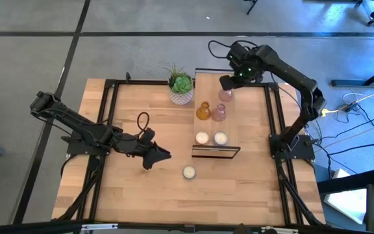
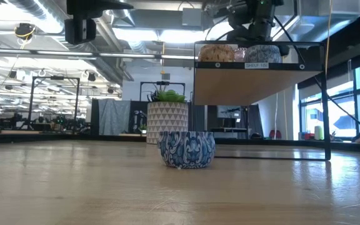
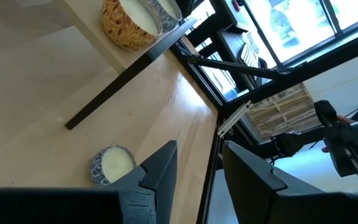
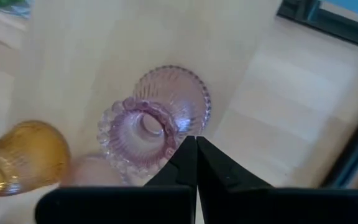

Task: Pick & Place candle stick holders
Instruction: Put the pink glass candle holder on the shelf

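Three candle stick holders stand upright on a raised wooden shelf (image 1: 208, 81): an amber one (image 1: 203, 110), a pale pink one (image 1: 219, 112) beside it, and a second pink one (image 1: 226, 96) farther back. My right gripper (image 4: 196, 142) is shut, points down, and hovers at that far pink holder (image 4: 145, 130). The amber holder (image 4: 23, 155) shows beside it in the right wrist view. My left gripper (image 1: 164, 155) is open over the bare table left of the shelf, with nothing between its fingers (image 3: 160, 174). My right gripper comes from above with its shut fingertips (image 4: 188, 152) at the beaded top rim (image 4: 169, 134) of the far pink holder. I cannot tell whether they touch it. The holder stands upright on the shelf.
Two white candles (image 1: 202, 138) (image 1: 220, 138) sit at the shelf's near end. A blue-patterned candle (image 1: 188, 172) stands on the table in front of the shelf. A green plant in a white pot (image 1: 181, 88) stands left of the shelf's far end. Black frame rails (image 1: 274, 117) edge the table.
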